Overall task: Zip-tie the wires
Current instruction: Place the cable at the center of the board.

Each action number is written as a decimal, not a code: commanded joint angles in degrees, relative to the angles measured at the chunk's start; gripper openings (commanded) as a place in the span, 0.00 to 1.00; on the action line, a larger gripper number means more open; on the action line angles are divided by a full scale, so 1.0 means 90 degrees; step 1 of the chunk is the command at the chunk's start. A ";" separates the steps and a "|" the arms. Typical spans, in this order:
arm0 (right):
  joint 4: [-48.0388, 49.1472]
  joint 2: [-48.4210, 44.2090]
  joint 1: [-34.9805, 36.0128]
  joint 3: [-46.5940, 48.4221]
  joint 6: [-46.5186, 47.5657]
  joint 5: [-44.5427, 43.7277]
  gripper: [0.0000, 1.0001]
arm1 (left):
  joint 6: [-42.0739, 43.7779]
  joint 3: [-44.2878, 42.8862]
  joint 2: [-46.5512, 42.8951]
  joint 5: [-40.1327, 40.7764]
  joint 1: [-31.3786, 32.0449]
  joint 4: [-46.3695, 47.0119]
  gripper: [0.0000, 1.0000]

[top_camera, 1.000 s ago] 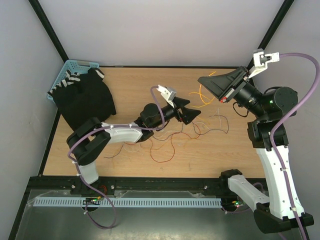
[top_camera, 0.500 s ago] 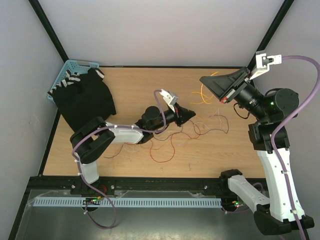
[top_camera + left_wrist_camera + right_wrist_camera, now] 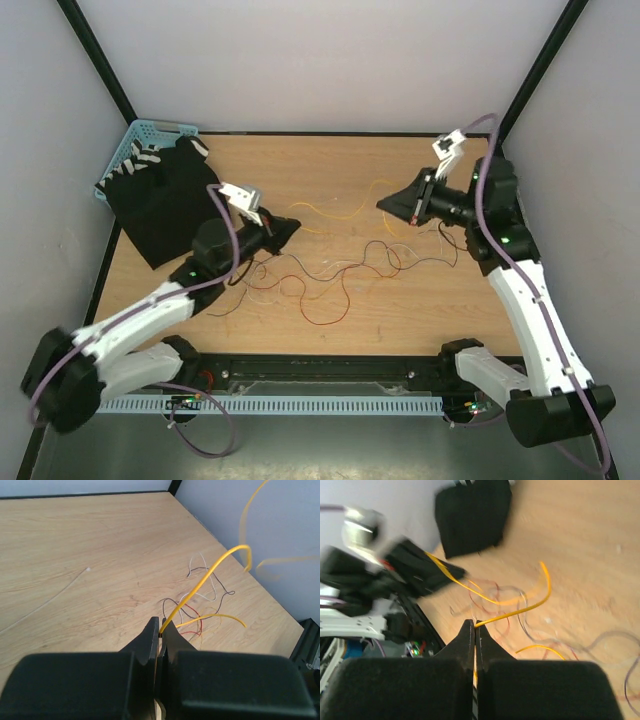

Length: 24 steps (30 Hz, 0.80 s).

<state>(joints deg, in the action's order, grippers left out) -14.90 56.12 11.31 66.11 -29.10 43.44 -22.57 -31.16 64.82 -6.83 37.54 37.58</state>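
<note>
Although each arm has hold of a wire, the tying itself is, by my judgement, not yet begun. The left fingers (image 3: 160, 628) are pinched shut on one end of a yellow strand (image 3: 335, 214). The right fingers (image 3: 474, 626) are closed tight on what looks like the same strand further along. It hangs in a shallow arc between the two arms, above the middle of the bench (image 3: 300, 170).

The rest of the wires (image 3: 345, 275), red, dark and pale, lie in a loose tangle on the bench just on the near side of that strand. They are spread out, not gathered into a bundle, and no zip tie shows around them.

A thin pale line (image 3: 50, 599) on the bare wood in the left wrist view may be the zip tie or only a pale strand; I cannot tell which. What seems left is nearly everything: collecting the strands, fetching the tie, looping it round them and drawing it tight.

The only container is a blue basket (image 3: 135, 133) in the far left corner. A black cloth (image 3: 170, 205) spills from it onto the bench, with black-and-white striped pieces (image 3: 148, 158) at its rim. What else lies inside is hidden, and no wire shows in it.
</note>
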 commanded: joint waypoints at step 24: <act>-0.1834 0.1789 0.1590 -0.1904 0.2332 -0.3074 0.00 | 0.2252 -0.3766 0.0236 0.0937 -0.0801 -1.0446 0.00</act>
<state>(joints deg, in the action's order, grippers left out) -30.33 69.95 24.58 49.41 -9.21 20.18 -5.08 -61.98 63.99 -2.22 30.79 -48.27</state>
